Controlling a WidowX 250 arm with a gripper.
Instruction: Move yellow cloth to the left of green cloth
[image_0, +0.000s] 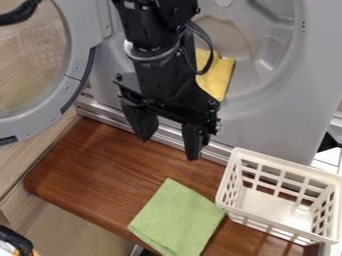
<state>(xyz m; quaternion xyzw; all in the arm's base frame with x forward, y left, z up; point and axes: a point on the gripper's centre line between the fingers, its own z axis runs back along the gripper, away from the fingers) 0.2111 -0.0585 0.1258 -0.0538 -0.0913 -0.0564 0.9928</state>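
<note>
Green cloth (177, 220) lay folded by the wooden tabletop's (110, 172) front edge | White basket (279, 197) sat just beside it, toward the right end | Black gripper (169, 148), fingers spread apart, hung over the back edge | Yellow cloth (215, 82), partly hidden by the arm, rested inside the gray washing machine (264, 122)
</note>
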